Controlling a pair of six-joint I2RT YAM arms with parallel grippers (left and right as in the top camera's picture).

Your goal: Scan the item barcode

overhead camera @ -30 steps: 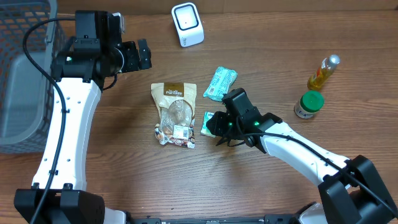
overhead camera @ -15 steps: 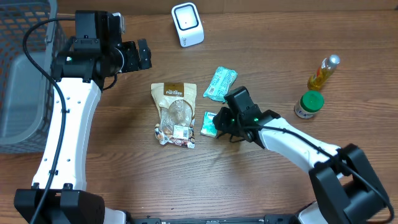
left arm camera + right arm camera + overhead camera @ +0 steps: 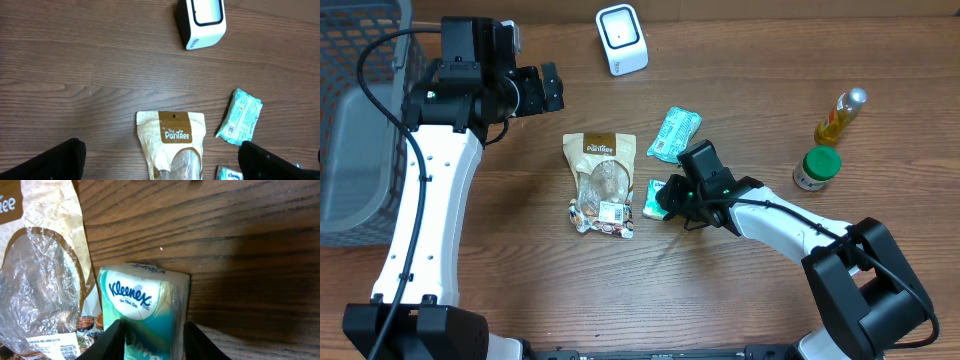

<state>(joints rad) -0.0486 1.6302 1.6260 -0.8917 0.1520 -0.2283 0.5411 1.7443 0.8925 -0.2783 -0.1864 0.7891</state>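
Observation:
A small Kleenex tissue pack (image 3: pixel 656 198) (image 3: pixel 142 302) lies on the wooden table beside the brown PanTree bag (image 3: pixel 600 180). My right gripper (image 3: pixel 672 197) (image 3: pixel 154 328) is down at table level, part open around the tissue pack with one finger on each long side. No barcode shows on the pack's visible face. The white scanner (image 3: pixel 621 38) (image 3: pixel 200 22) stands at the back of the table. My left gripper (image 3: pixel 552 88) (image 3: pixel 160 165) hangs wide open above the table, holding nothing, with the PanTree bag (image 3: pixel 172 145) below it.
A second teal packet (image 3: pixel 674 134) (image 3: pixel 240 117) lies behind the tissue pack. A yellow oil bottle (image 3: pixel 840 117) and a green-lidded jar (image 3: pixel 817 167) stand at the right. A grey basket (image 3: pixel 355 120) fills the left edge. The bag's white label (image 3: pixel 612 211) faces up.
The right arm's elbow has swung in toward the table's middle and its wrist has turned, while the gripper stays at the tissue pack. The pack and the left arm have not moved.

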